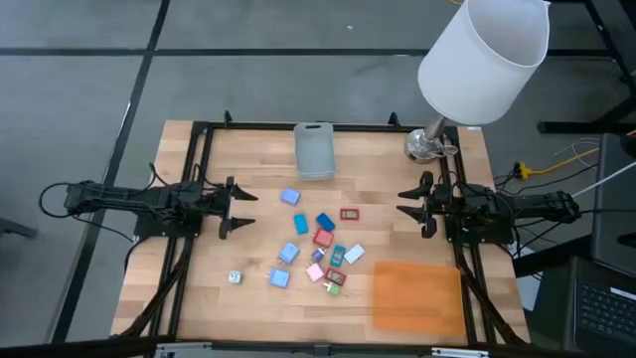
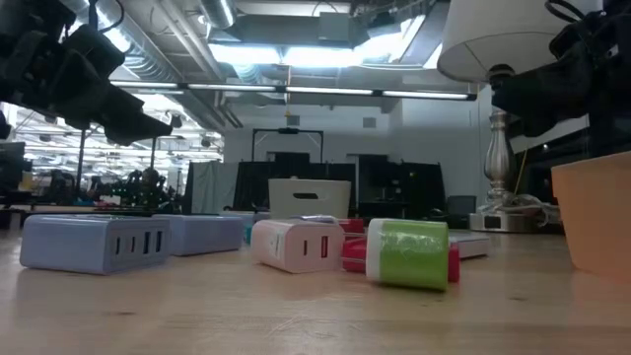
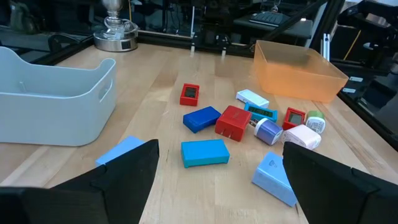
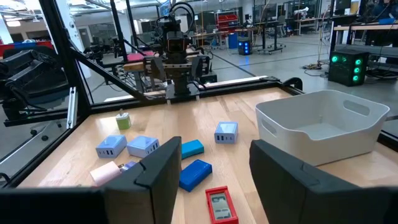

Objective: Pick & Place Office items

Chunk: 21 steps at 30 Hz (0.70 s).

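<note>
Start of pick: both arms parked, nothing grabbed

Left claw (image 1: pixel 241 209) and right claw (image 1: pixel 405 210) hover at opposite edges, left jaws wide open, right jaws partly open, empty; office items (image 1: pixel 320 238) lie scattered mid-surface (image 1: pixel 258 159), between grey bin (image 1: pixel 314 150) and orange mat (image 1: pixel 417 295); next move likely: one claw reaches in, centres over a single block, closes.

A robotics lab; exposed ceiling ducts (image 2: pixel 177 59), strip lights (image 2: pixel 325 54), further arm rigs (image 4: pixel 174 56) on black-framed benches behind.
</note>
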Each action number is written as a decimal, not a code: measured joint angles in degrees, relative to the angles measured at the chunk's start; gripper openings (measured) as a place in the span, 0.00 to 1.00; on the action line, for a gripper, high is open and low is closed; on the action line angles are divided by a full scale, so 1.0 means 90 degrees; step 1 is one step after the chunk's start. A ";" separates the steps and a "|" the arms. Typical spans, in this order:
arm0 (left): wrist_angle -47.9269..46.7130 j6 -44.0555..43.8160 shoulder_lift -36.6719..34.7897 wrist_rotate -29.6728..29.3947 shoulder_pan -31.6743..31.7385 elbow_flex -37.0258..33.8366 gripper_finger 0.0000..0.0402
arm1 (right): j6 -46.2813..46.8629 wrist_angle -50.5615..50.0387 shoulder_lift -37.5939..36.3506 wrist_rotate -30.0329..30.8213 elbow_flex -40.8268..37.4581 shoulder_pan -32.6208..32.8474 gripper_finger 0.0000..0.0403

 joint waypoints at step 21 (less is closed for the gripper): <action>0.0026 0.1684 0.0000 -0.0186 0.0005 0.0000 0.84 | -0.2399 0.0172 0.0000 0.0364 0.0005 -0.0002 0.47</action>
